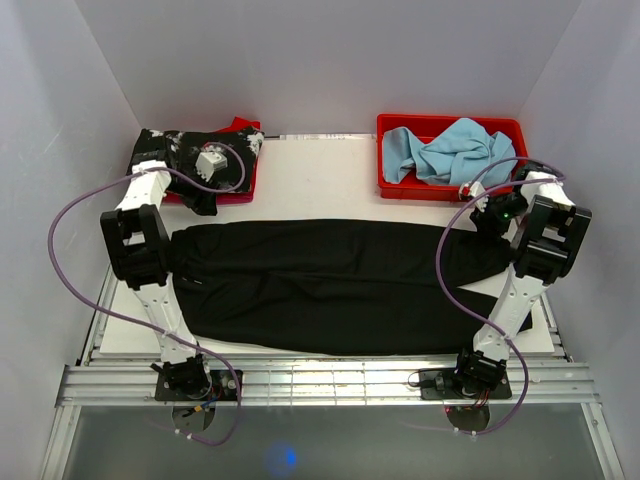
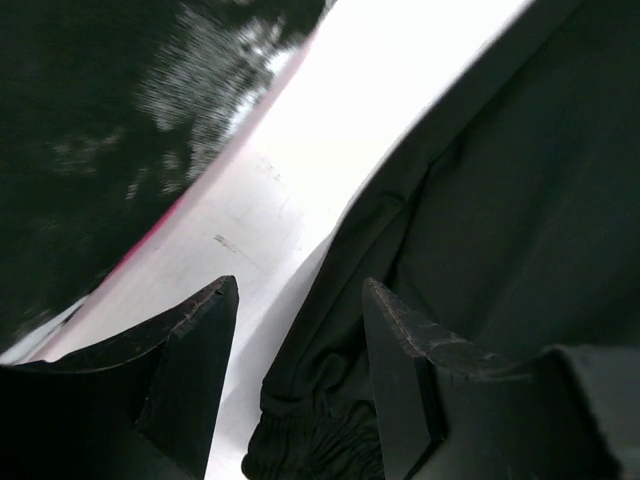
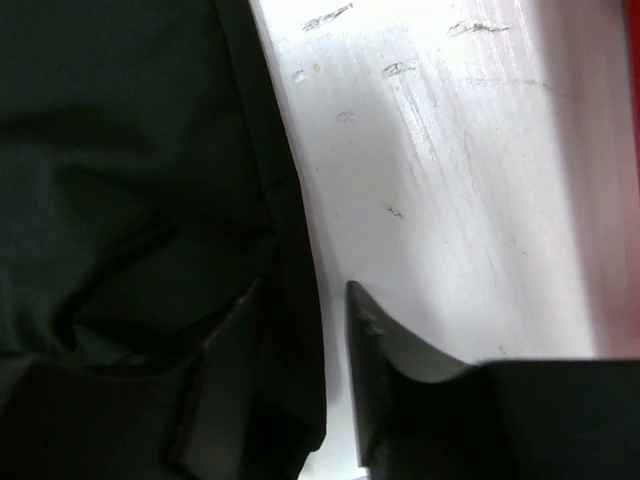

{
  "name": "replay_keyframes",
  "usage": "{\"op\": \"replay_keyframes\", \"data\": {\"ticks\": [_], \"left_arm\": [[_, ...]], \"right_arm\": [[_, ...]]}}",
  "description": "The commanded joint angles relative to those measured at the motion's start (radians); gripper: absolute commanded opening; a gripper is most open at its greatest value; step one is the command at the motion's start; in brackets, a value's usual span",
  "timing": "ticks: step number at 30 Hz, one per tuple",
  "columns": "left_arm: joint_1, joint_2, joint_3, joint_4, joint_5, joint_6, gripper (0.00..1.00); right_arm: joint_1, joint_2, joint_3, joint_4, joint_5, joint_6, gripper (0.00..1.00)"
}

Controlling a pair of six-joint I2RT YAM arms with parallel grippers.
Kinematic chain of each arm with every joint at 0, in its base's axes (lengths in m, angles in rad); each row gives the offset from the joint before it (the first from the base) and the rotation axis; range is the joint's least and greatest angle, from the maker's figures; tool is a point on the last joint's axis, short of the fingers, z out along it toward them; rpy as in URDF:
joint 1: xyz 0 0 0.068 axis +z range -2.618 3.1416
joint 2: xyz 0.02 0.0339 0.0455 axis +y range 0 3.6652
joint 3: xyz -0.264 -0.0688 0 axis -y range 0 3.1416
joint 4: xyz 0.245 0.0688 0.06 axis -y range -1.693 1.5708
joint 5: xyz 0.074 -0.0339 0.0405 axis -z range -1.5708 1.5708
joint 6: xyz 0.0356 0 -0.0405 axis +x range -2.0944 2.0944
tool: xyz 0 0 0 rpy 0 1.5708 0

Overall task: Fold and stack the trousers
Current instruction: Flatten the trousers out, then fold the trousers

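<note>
Top external view has the table (image 1: 310, 175) carrying the trousers (image 1: 340, 285), spread flat from nine to three o'clock, unfolded. The step in hand looks like seizing both far corners for the first fold. At ten o'clock the left gripper (image 2: 300, 290) hovers wide open just short of the gathered edge; at two o'clock the right gripper (image 3: 305, 292) is narrow around the hem, whether pinching cannot be told. Next, both should clamp and draw toward six o'clock together.

The left arm (image 1: 135, 245) and right arm (image 1: 545, 240) stand bent at the elbow, the left gripper (image 2: 300, 290) with jaws wide apart, the right gripper (image 3: 305, 295) with jaws narrowly apart.
</note>
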Motion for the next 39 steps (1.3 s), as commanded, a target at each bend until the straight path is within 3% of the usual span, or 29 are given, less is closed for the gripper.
{"op": "replay_keyframes", "data": {"ticks": [1,5,6,13,23,27,28,31,32,39], "left_arm": [[0.001,0.016,0.085,-0.122,0.033,0.142,0.63],[-0.003,0.063,0.119,-0.214,0.017,0.25,0.62],[-0.003,0.071,0.115,-0.222,0.004,0.264,0.62],[-0.016,0.111,0.053,-0.164,-0.095,0.293,0.61],[-0.028,0.14,0.026,-0.058,-0.177,0.277,0.52],[-0.028,0.132,0.019,-0.139,-0.137,0.322,0.34],[-0.028,0.129,0.019,-0.137,-0.129,0.314,0.25],[-0.025,0.122,0.058,-0.102,-0.105,0.227,0.09],[-0.022,0.118,0.082,-0.081,-0.105,0.19,0.0],[0.012,-0.019,0.007,0.183,-0.105,-0.015,0.0]], "right_arm": [[0.008,-0.022,-0.024,-0.023,0.008,-0.069,0.42],[0.011,-0.043,-0.037,-0.043,0.005,-0.092,0.19],[0.011,-0.051,-0.04,-0.046,0.004,-0.094,0.09],[0.009,-0.08,-0.04,-0.051,-0.008,-0.082,0.08],[0.014,-0.126,-0.053,-0.031,-0.021,-0.083,0.08],[0.014,-0.149,-0.047,-0.011,-0.022,-0.068,0.08],[0.014,-0.155,-0.044,-0.002,-0.025,-0.059,0.08],[0.012,-0.184,-0.03,0.057,-0.042,-0.005,0.08],[0.012,-0.19,-0.022,0.073,-0.053,0.009,0.08],[0.011,-0.198,0.166,0.12,-0.137,0.168,0.08]]}}
